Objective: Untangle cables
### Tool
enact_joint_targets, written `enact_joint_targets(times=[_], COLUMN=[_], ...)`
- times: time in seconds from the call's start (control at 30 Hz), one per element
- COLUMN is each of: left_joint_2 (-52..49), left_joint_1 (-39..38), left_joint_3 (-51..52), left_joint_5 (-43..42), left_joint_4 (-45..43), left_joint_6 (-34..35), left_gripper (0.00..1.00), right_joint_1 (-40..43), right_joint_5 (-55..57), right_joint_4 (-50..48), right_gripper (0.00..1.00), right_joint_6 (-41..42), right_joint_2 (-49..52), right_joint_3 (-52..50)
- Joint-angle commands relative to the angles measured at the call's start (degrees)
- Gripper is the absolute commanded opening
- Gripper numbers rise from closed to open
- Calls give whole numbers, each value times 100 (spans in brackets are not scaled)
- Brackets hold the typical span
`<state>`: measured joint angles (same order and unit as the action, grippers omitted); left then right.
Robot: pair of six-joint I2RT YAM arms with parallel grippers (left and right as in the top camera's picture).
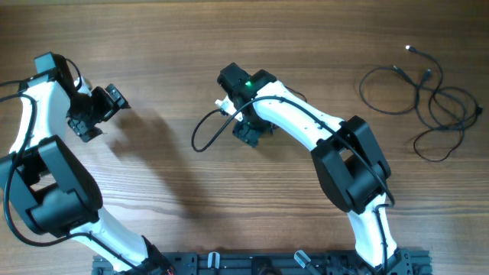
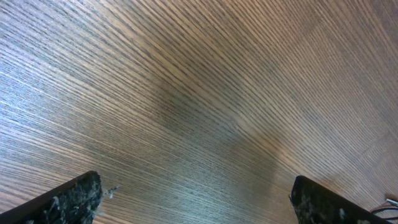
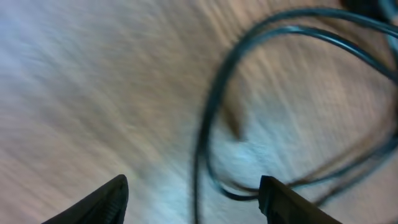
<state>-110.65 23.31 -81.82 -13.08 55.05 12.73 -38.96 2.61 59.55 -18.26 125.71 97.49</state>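
Observation:
One thin black cable (image 1: 200,139) lies in a loop at the table's middle, right at my right gripper (image 1: 235,109). In the blurred right wrist view that cable (image 3: 208,118) curls over the wood. A strand of it runs down between the spread fingers of the right gripper (image 3: 194,198), which is open and pinches nothing. More cables (image 1: 428,99) lie looped together at the far right, small plugs (image 1: 410,50) sticking out. My left gripper (image 1: 103,113) hovers far left and stands wide open (image 2: 199,199) over bare wood.
The wooden table (image 1: 153,46) fills the view. A black rail (image 1: 252,263) with the arm bases runs along the front edge. The right arm's elbow (image 1: 351,160) hangs over the table between the middle cable and the tangle.

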Motion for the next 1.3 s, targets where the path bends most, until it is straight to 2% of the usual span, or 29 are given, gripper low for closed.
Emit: enact_joint_targets(times=[0.0,0.13,0.27,0.33,0.6,0.77,0.97,1.1,1.27], left_joint_2=[114,114,114,114,114,114,114,114,114], left_joint_1=[7,7,7,7,7,7,7,7,7], left_joint_3=[-37,-37,-37,-37,-37,-37,-37,-37,-37], left_joint_5=[55,55,55,55,55,55,55,55,55], left_joint_4=[-13,-13,-13,-13,-13,-13,-13,-13,-13], left_joint_6=[11,11,11,11,11,11,11,11,11], left_gripper=[100,100,100,100,100,100,100,100,100], right_joint_1=[-17,4,4,-2,-7,-9,-7,-7,-7], right_joint_5=[-699,-667,66,190,188,79,-647,-658,-682], right_joint_4=[-251,-859,-1386,-1401,-1604,-1652,-922,-741,-800], right_gripper=[76,74,66,65,55,55,54,40,18], right_joint_6=[431,1346,2861,3056,3051,3088,3069,3008,2715], right_joint_2=[72,72,118,166,431,673,682,682,682], right_joint_3=[313,310,289,289,-74,-131,-129,-129,-118])
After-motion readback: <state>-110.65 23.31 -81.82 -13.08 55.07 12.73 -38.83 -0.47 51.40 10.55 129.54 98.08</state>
